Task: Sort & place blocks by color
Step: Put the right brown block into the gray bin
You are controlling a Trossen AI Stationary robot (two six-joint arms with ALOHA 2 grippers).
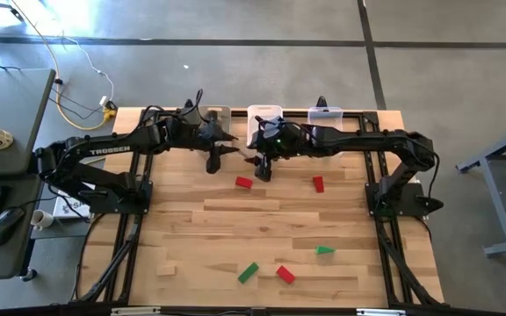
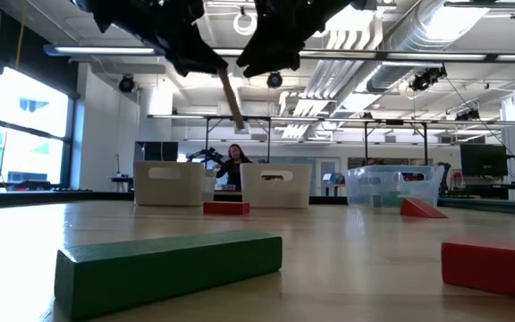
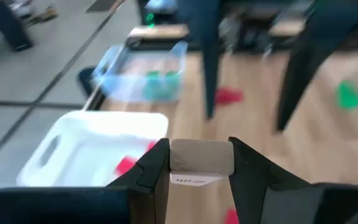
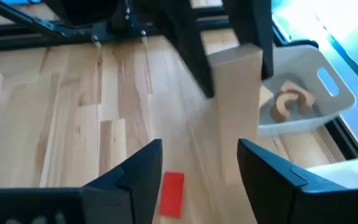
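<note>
A pale butcher-block worktop (image 1: 262, 228) sits on a grey concrete floor, in an open workshop with exposed ceiling ducts, tall windows and a person seated far behind. Three bins, one greyish, one white and one clear, line the far edge; one holds plain wood pieces (image 4: 288, 102), one a red piece, one green pieces. Loose blocks lie scattered: a red brick (image 1: 243, 183) and red block (image 1: 318, 183) mid-table, and a green wedge (image 1: 325, 251), green brick (image 1: 248, 273) and red brick (image 1: 285, 275) near the front. The two arms meet above the far centre. The left gripper (image 3: 199, 168) has its fingers closed on a plain wooden block (image 3: 201, 158). The right gripper (image 4: 197, 168) has its fingers spread apart, just beside that block.
</note>
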